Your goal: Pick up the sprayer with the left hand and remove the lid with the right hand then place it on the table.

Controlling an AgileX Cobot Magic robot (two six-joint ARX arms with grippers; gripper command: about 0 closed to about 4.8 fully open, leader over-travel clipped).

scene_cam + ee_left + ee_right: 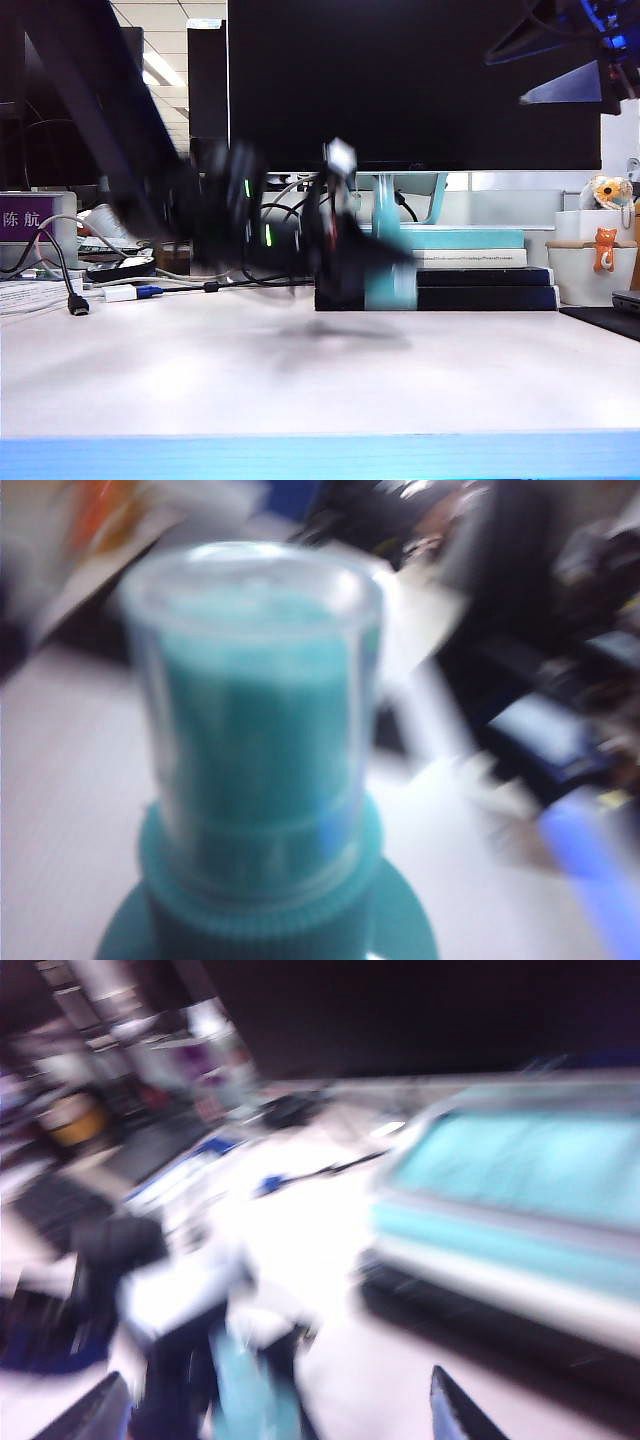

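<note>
Your small teal cylindrical plastic sprayer (262, 780) fills the left wrist view, its narrow nozzle top still under the clear plastic lid (255, 695), and in the exterior view it shows as a blurred teal shape just above the pale whitish table (300, 385). The black left hand (350, 265) reaches in low over mid-table with its jaws around the bottle, though blur keeps you from telling whether they are clamped; the black right hand (270, 1410) hangs high at the upper right, wedge fingers spread wide and empty. Just behind the sprayer lies a stack of books (480, 270) before the dark monitor (400, 80).
</note>
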